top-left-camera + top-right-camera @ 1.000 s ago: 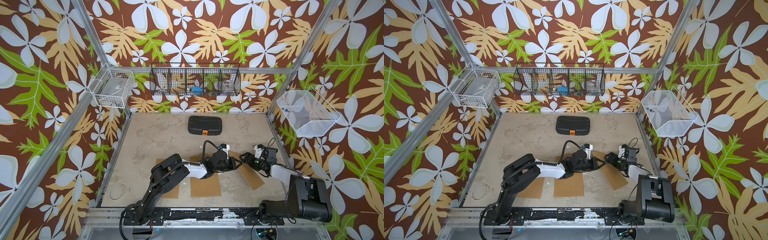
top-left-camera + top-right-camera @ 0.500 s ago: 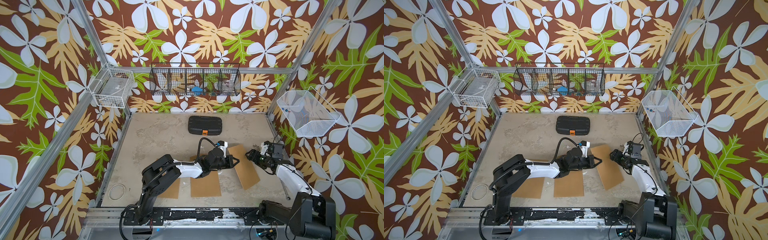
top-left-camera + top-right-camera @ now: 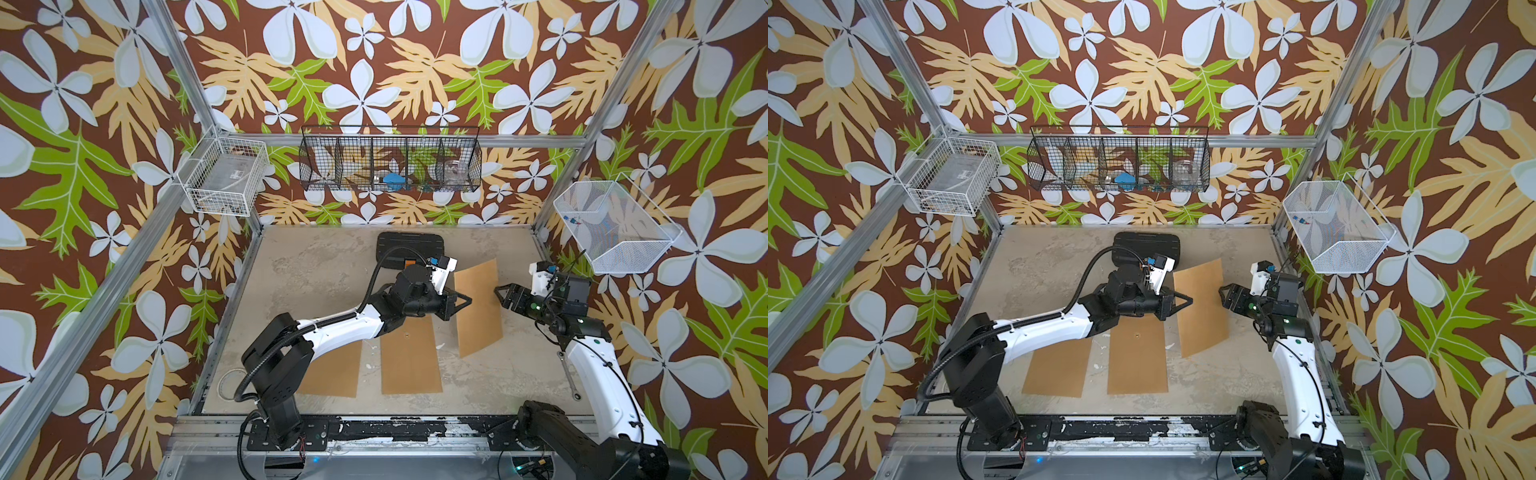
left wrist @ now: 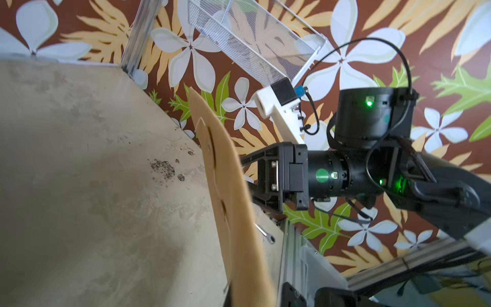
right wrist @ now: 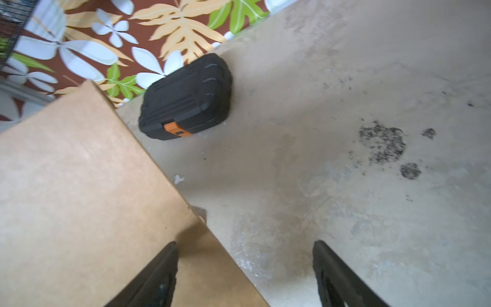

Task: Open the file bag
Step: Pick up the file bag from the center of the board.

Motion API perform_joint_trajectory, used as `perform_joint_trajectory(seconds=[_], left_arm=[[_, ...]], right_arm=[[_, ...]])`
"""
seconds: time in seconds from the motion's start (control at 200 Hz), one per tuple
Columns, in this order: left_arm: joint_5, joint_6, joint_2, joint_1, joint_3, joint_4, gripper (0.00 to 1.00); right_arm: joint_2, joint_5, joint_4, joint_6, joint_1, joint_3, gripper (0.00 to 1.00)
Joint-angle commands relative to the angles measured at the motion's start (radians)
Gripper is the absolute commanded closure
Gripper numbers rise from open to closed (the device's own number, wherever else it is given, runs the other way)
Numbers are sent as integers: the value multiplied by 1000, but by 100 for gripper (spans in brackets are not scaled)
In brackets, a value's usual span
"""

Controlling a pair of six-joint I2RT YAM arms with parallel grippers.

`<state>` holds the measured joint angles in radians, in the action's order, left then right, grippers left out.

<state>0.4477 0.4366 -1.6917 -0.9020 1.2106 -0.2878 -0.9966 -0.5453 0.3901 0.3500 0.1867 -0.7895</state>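
Tabletop [image 3: 316, 274]: file bag [image 3: 478, 307] runs front-to-back.

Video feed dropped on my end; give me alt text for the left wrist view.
The brown file bag stands edge-on through the middle of the frame, raised above the beige table. Beyond it the right gripper faces the bag with jaws open. A white mesh basket hangs on the floral wall.

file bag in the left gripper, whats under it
Only bare table and the bag's shadow show under the file bag, which the left gripper holds tilted. The top views cannot see beneath it.
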Motion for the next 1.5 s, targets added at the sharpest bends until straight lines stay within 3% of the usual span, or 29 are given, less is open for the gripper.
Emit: perform_joint_trajectory(seconds=[0.0,0.16,0.35,0.555,0.836,0.986,1.221,1.491], left_arm=[[-47,-258,59,9,8,199,100],[-71,-309,146,75,-38,260,100],[-1,-352,236,163,-99,271,100],[45,-392,313,196,-113,303,100],[123,-377,405,209,-152,288,100],[160,-363,437,217,-168,271,100],[217,-313,468,262,-203,204,100],[217,-267,492,341,-232,168,100]], right_arm=[[15,-164,-43,-20,-1,2,21],[53,-258,-116,-9,-23,21,22],[80,-229,-139,-58,-184,3,22],[84,-265,-182,-74,-210,0,21],[77,-326,-273,-92,-234,25,20],[52,-288,-259,-127,-291,14,19],[10,-228,-259,-161,-462,-1,19],[35,-277,-274,-159,-489,10,24]])
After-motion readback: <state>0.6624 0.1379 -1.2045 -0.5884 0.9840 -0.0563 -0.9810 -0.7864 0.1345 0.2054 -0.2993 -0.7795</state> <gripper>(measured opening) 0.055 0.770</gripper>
